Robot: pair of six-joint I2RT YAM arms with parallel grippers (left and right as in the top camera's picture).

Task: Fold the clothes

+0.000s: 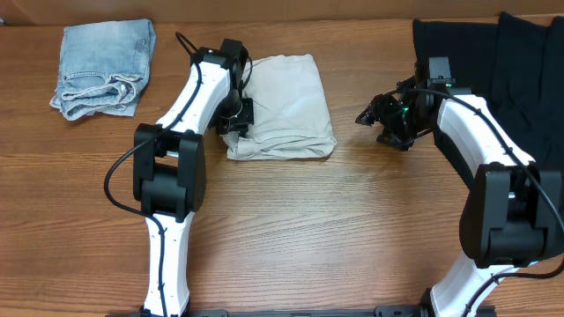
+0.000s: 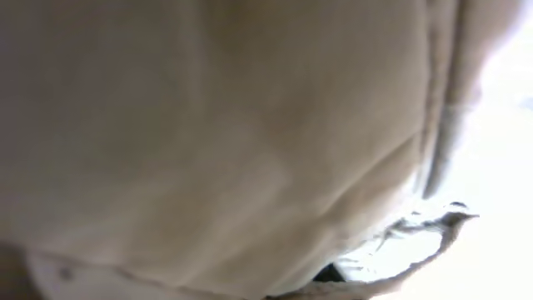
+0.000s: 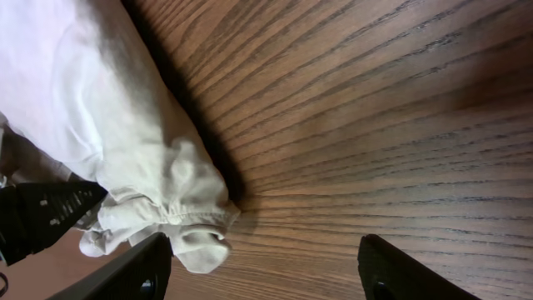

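The clothes (image 1: 286, 106), a pale cream pair of shorts, lie folded into a rough rectangle at the table's back centre. My left gripper (image 1: 236, 116) is down at their left edge, closed on the fabric. In the left wrist view the cream cloth (image 2: 216, 133) fills almost everything and hides the jaws. My right gripper (image 1: 372, 114) hovers open over bare wood to the right of the shorts. In the right wrist view the shorts' bunched corner (image 3: 158, 183) lies just beyond the left finger (image 3: 137, 271), and nothing sits inside the right gripper (image 3: 266, 279).
A light-blue denim garment (image 1: 101, 66) lies folded at the back left. Large black garments (image 1: 515, 62) cover the back right corner, behind the right arm. The wooden table (image 1: 335, 229) stretches across the front between the two arm bases.
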